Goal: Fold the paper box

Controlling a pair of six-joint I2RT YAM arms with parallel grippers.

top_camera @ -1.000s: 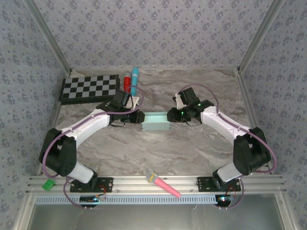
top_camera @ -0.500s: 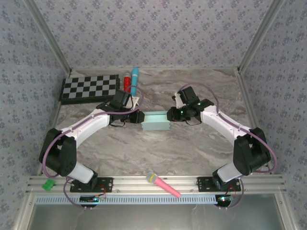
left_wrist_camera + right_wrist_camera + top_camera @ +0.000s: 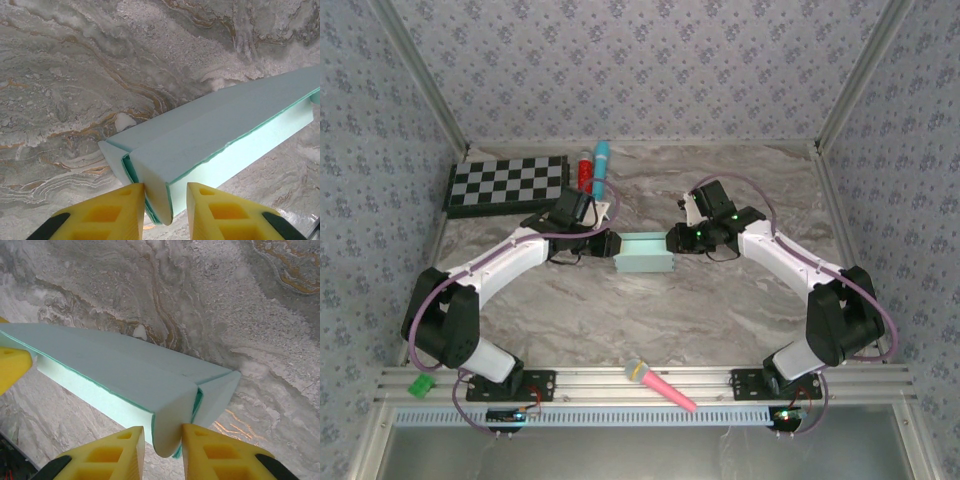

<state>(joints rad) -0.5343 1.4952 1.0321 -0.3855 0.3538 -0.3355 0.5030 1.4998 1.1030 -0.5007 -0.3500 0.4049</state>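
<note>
Paper box (image 3: 644, 262): 1; left tool (image 3: 165, 193), right tool (image 3: 163, 436)

Upper left of your overhead view: a black-and-white checkerboard (image 3: 507, 183) lies flat on the grey marble-patterned table (image 3: 650, 310), with a red cylinder (image 3: 585, 170) and a cyan tube (image 3: 601, 168) side by side just right of it. Bottom centre, a pink toy microphone with a grey head lies across the aluminium rail (image 3: 590, 380). A small green block (image 3: 421, 385) sits lower left.

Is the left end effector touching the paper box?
Touching. Left wrist view: left end effector straddles the paper box, one yellow finger flush against its end.
</note>
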